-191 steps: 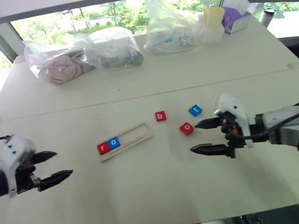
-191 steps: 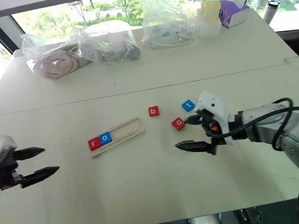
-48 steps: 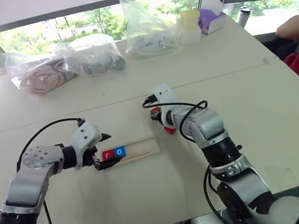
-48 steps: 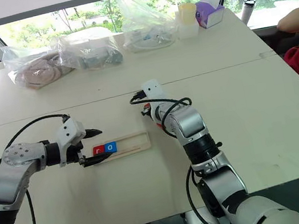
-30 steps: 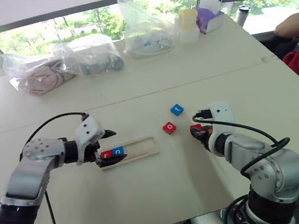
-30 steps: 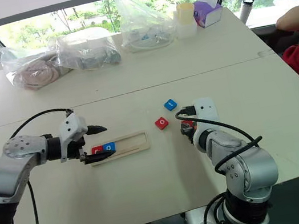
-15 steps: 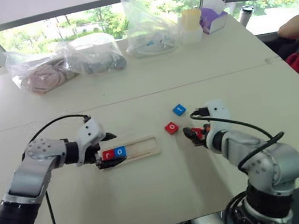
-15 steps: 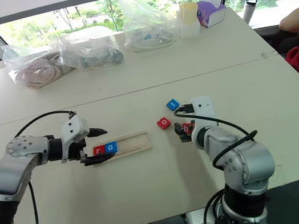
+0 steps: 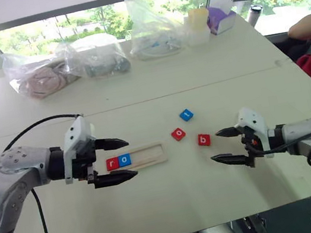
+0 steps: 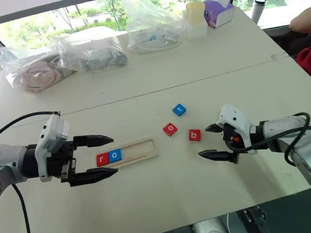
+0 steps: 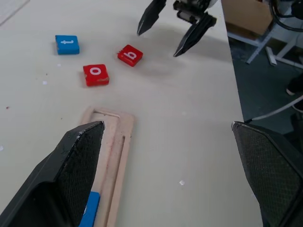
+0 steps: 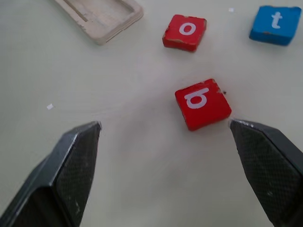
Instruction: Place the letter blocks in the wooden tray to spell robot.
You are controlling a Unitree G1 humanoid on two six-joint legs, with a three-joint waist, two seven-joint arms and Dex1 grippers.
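From the head views, the wooden tray (image 9: 134,157) lies near the middle of the table (image 9: 209,77), with the red r block (image 9: 112,163) and blue o block (image 9: 125,159) at its left end. The left gripper (image 9: 122,158) is wide open, empty, at that end. The right gripper (image 9: 223,145) is wide open too, holding nothing.

In the right wrist view, the red b block (image 12: 202,103) lies flat between the fingers, apart from both. The red o block (image 12: 184,32) and blue t block (image 12: 276,24) lie beyond it.

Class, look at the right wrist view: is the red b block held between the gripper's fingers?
No: the b block lies loose on the table, apart from the open right gripper.
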